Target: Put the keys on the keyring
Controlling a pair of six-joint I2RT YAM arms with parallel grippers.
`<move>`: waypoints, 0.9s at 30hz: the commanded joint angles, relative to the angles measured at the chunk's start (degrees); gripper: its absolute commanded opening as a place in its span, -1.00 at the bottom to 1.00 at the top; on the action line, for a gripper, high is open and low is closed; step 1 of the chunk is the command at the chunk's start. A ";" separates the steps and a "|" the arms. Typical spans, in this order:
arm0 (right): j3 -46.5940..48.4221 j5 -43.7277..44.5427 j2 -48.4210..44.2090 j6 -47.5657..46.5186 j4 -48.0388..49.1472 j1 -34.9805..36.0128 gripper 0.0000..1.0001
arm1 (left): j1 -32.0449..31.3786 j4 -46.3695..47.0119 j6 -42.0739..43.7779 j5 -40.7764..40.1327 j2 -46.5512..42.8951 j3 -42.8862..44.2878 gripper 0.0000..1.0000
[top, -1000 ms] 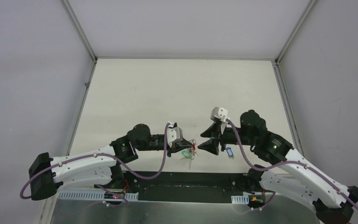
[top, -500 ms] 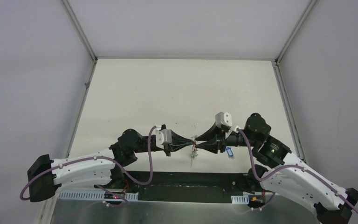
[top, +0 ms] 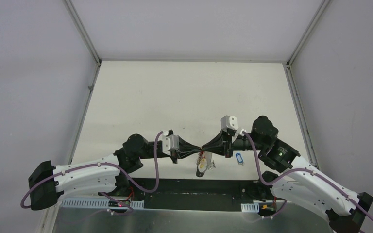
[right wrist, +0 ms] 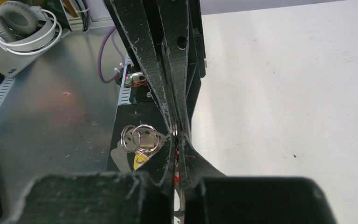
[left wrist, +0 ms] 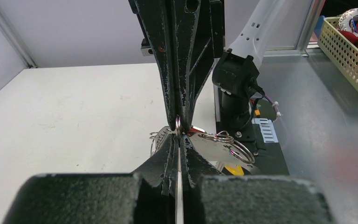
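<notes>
Top external: saw left gripper (top: 198, 148) and right gripper (top: 208, 147) nose to nose, both clamped on the keyring (top: 203, 162)?
— Yes (dangled at 6 o'clock beneath). Spotted blue-tagged key (top: 239, 158) at 3 o'clock, lying apart.

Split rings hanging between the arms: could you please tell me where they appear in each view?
Top external: split rings, low centre.
Left wrist: just right of centre.
Right wrist: left of centre.
Landmark: left fingers and right fingers meeting tip to tip above them.
</notes>
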 commanded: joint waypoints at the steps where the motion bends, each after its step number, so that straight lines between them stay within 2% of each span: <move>1: 2.55 -1.19 0.55 -0.47 0.19 0.05 -1.00 | -0.52 2.05 -0.23 0.00 -1.47 2.71 -1.00; 5: 4.45 0.12 0.85 -2.31 -5.39 0.06 -1.00 | -0.50 -5.15 0.78 -2.18 -3.77 3.62 -0.55; 9: 7.14 1.62 2.14 -4.48 -12.21 0.06 -1.00 | -0.50 -17.40 2.52 -5.87 -6.34 6.71 -0.37; 12: 9.52 2.96 4.18 -5.79 -17.51 0.06 -1.00 | -0.50 -27.60 4.22 -7.14 -6.23 10.38 -0.31; 17: 14.30 4.80 8.66 -6.46 -25.91 0.06 -1.00 | -0.48 -36.39 5.53 -6.59 -3.12 14.89 -0.28; 27: 20.65 5.71 16.78 -6.10 -35.31 0.06 -1.00 | -0.48 -37.37 5.59 -0.05 7.00 19.66 -0.27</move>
